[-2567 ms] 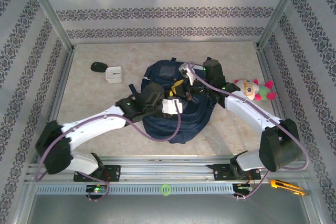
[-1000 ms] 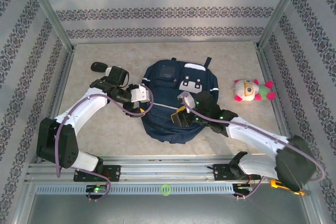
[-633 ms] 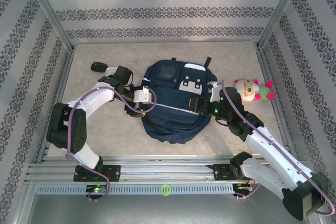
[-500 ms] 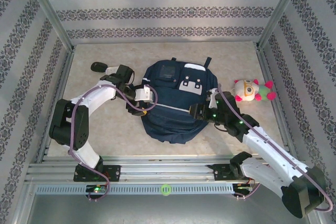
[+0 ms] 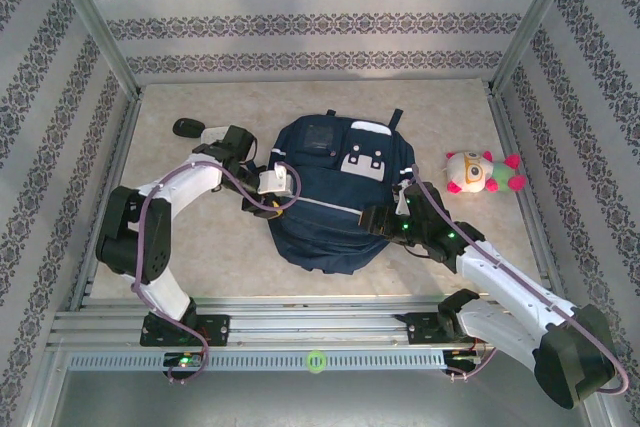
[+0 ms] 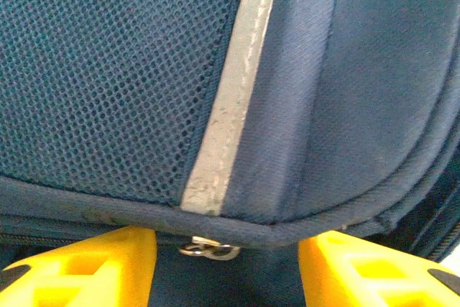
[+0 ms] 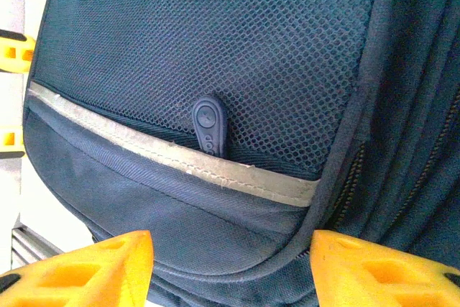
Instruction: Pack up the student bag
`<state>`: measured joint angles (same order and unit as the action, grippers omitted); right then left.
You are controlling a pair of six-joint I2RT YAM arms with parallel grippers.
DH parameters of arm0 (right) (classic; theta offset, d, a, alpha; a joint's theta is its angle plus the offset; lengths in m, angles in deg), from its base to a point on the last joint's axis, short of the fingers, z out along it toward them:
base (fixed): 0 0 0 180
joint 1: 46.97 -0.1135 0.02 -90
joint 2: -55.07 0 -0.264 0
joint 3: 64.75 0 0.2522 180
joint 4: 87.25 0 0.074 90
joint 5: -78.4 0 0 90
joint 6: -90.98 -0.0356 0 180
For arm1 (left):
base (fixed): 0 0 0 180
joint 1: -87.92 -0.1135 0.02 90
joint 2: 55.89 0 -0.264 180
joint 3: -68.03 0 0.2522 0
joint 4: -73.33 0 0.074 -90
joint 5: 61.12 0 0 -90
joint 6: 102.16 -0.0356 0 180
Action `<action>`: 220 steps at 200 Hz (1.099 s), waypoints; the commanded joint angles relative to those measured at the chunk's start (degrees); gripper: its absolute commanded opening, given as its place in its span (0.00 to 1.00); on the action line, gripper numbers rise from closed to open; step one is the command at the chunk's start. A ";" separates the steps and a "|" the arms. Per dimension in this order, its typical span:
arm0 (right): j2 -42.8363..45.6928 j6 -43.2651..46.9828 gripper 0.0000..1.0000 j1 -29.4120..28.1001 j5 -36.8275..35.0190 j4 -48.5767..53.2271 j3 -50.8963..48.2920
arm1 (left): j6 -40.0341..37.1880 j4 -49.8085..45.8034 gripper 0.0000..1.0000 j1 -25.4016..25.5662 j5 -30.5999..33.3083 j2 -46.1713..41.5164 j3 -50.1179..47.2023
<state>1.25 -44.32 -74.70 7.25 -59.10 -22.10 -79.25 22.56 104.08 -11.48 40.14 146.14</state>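
We flank the student bag [image 5: 335,197].
Our left gripper [image 6: 226,253] gapes, a metal zipper ring [image 6: 208,250] between its jaws; our right gripper [image 7: 230,249] gapes too, a rubber tab [image 7: 210,126] just ahead.

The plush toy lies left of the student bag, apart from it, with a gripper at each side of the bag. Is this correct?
No: the top external view shows the plush toy right of the student bag, not left. The rest holds: apart from it, with the left gripper and right gripper at the bag's sides.
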 commanded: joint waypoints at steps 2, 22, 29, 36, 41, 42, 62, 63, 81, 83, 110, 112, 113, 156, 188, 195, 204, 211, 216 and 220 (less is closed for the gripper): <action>0.86 -0.41 0.60 0.06 0.51 -2.76 -0.71 | 2.00 -0.53 0.51 0.47 -3.44 -2.81 -2.22; 1.12 -0.49 0.60 0.04 0.13 -3.43 -1.02 | 3.02 -0.51 0.41 0.52 -4.05 -3.95 -3.44; 1.09 -0.57 0.60 0.04 0.13 -3.64 -1.10 | 3.25 -0.64 0.39 0.62 -4.47 -4.47 -3.76; 1.09 -0.67 0.60 0.04 0.20 -3.88 -1.16 | 3.90 0.00 0.38 0.64 -4.64 -5.03 -4.17; 1.09 -0.67 0.60 0.02 0.22 -4.08 -1.13 | 4.76 0.84 0.39 0.71 -4.79 -5.49 -4.70; 1.09 -0.67 0.60 0.03 0.22 -4.10 -1.17 | 4.99 1.08 0.39 0.71 -4.80 -5.59 -4.86; 1.00 -0.77 0.60 -0.09 0.25 -4.83 -1.29 | 10.59 8.27 0.48 0.80 -4.52 -6.98 -8.00; 1.04 -0.76 0.60 -0.11 0.23 -4.82 -1.29 | 10.85 8.58 0.48 0.80 -4.49 -7.03 -8.14; 1.04 -0.76 0.59 -0.31 0.39 -5.23 -1.27 | 13.93 12.33 0.49 0.78 -4.29 -6.95 -9.52; 1.08 -0.76 0.60 -0.38 0.39 -5.20 -1.28 | 14.51 12.67 0.50 0.79 -4.27 -6.94 -9.63; 1.35 -0.84 0.59 -0.62 0.27 -5.56 -1.61 | 21.31 19.69 0.58 0.73 -2.71 -6.22 -11.17; 1.35 -0.89 0.59 -0.65 0.25 -5.59 -1.63 | 21.72 20.18 0.58 0.78 -2.60 -6.08 -11.36; 1.35 -0.91 0.59 -0.66 0.24 -5.60 -1.63 | 21.90 20.38 0.58 0.75 -2.52 -6.05 -11.40; 2.26 -1.18 0.59 -0.89 -0.21 -5.60 -2.55 | 22.30 18.38 0.31 0.73 -4.61 -3.97 -9.53; 3.61 -1.15 0.59 -0.76 -1.97 -4.56 -3.36 | 20.09 12.67 0.15 0.75 -5.91 -6.50 -9.49; 3.63 -1.35 0.59 -0.60 -2.25 -4.44 -3.56 | 19.74 11.28 0.13 0.77 -6.23 -7.16 -9.66; 3.48 -1.88 0.59 -0.36 -2.29 -4.40 -3.74 | 19.21 9.87 0.11 0.79 -6.56 -8.01 -10.01; 3.31 -2.22 0.60 -0.24 -2.09 -4.55 -3.74 | 19.33 9.51 0.09 0.84 -6.85 -8.55 -10.52; 3.16 -2.31 0.60 -0.22 -2.07 -4.65 -3.74 | 19.58 9.51 0.08 0.86 -7.01 -9.04 -10.99; 3.05 -2.41 0.60 -0.21 -2.00 -4.79 -3.74 | 19.81 9.44 0.08 0.95 -7.21 -9.24 -11.32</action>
<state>4.20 -45.61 -74.96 6.22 -63.03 -24.92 -58.49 36.70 104.41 -15.70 33.98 135.54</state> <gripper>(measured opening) 0.595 0.122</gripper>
